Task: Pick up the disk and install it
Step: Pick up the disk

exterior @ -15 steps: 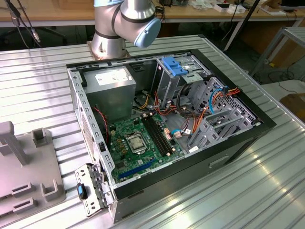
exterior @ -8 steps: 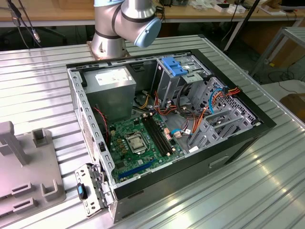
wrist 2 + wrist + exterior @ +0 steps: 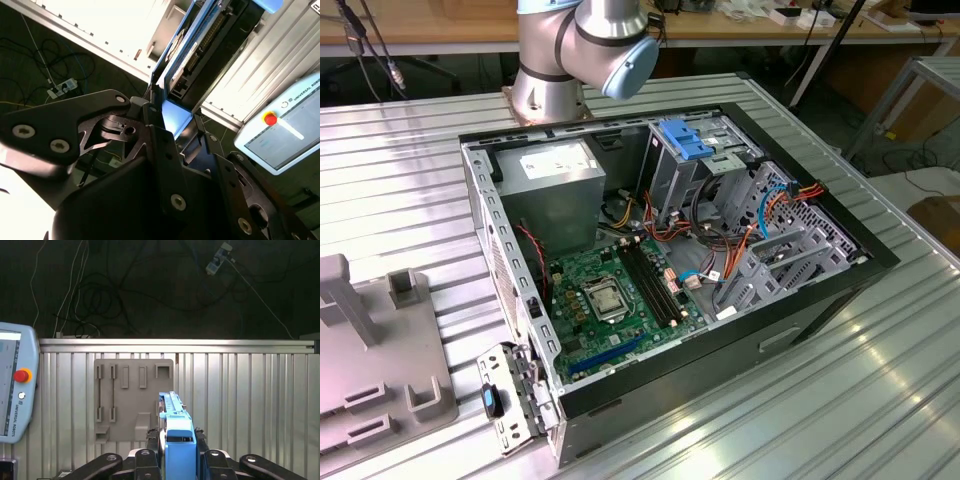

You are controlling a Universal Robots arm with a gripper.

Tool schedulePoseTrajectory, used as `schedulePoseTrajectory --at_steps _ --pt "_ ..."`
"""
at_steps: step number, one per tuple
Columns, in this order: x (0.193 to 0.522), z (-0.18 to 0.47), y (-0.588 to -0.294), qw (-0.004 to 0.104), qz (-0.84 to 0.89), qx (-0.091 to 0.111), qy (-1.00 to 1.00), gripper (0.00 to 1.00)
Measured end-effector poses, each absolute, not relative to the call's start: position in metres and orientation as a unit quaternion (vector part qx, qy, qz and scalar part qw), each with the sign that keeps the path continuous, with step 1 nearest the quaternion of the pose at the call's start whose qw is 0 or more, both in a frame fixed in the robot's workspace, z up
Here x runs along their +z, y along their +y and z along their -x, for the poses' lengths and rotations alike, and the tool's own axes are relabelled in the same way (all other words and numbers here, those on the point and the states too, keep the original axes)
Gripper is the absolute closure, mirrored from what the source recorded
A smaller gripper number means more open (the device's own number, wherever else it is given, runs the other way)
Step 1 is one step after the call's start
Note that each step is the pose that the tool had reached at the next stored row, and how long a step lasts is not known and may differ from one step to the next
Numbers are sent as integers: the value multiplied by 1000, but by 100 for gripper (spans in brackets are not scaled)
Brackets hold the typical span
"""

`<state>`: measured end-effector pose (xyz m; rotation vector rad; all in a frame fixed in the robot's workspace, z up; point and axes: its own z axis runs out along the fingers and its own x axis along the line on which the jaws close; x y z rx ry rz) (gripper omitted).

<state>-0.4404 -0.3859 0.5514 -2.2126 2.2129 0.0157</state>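
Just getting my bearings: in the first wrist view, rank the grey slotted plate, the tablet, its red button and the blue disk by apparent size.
1. grey slotted plate
2. tablet, cut off by the picture's edge
3. disk, nearest the camera, so unsure against the tablet
4. red button

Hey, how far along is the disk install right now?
Pickup looks done: the grey hard drive in its bright blue plastic carrier sits clamped edge-on in the gripper, jaws shut on it, over the ribbed metal table. Installing is left: it is not in the open black computer case.
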Motion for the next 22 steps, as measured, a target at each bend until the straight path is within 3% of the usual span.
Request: schedulePoseTrajectory --at_steps 22 --pt "551 407 -386 6 707 5 707 63"
